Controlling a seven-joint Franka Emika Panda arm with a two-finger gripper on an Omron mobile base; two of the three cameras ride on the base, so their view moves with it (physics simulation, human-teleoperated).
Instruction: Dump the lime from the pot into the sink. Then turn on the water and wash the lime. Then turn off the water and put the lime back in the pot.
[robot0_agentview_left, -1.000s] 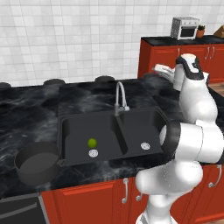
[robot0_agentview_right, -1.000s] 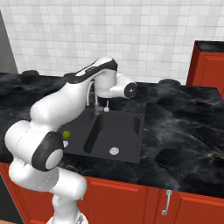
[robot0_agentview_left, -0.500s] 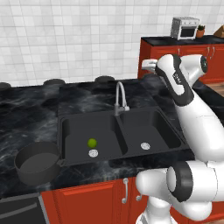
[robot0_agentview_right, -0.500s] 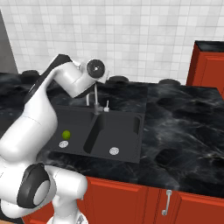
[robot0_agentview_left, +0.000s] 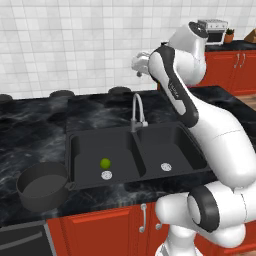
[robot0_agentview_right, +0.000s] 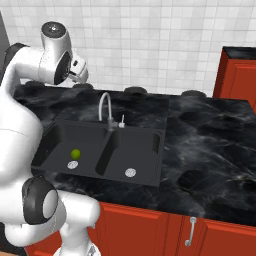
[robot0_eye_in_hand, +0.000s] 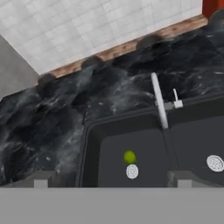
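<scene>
On black marbled counter (robot0_agentview_left: 35, 132), white-tiled wall (robot0_agentview_left: 70, 45) behind.

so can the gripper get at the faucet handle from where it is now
Probably yes: the open gripper hangs high above the faucet, and nothing stands between it and the small handle beside the spout.

The sink (robot0_eye_in_hand: 131, 144) is cut off by the hand view's right edge, so its right basin shows only in part. In the left base view, the arm hides counter to the right of the sink (robot0_agentview_left: 135, 155), and the gripper's (robot0_agentview_left: 137, 64) fingers are too small to tell apart.
</scene>
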